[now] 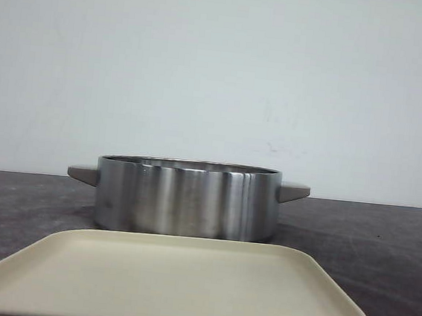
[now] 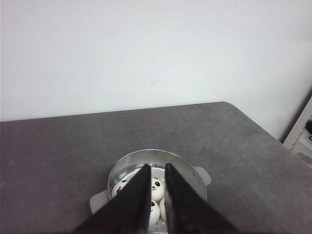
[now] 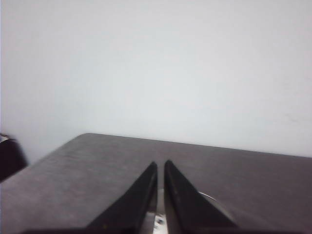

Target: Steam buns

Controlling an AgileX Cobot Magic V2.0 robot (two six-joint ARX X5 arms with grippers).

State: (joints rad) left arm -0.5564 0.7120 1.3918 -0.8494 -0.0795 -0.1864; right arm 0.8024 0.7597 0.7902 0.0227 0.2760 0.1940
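The dark grey desk (image 1: 382,242) runs under everything I can see, backed by a plain white wall. Nearest my front camera lies a cream rectangular tray (image 1: 176,285) with a low raised rim, flat on the desk. Just behind it stands a round steel pot (image 1: 187,198) with a stubby grey handle on each side; from this low angle I cannot see into it.

My left wrist camera looks down into that pot (image 2: 161,158), and there the buns (image 2: 157,185) sit inside, white domes with black panda faces (parts of four show, half hidden by my own fingers). My left end effector (image 2: 157,168) is held high, short of the pot, its two black fingers drawn almost together with only a thin slit between them, holding nothing.

My right end effector (image 3: 161,165) hovers over the desk, fingers likewise nearly touching and empty.
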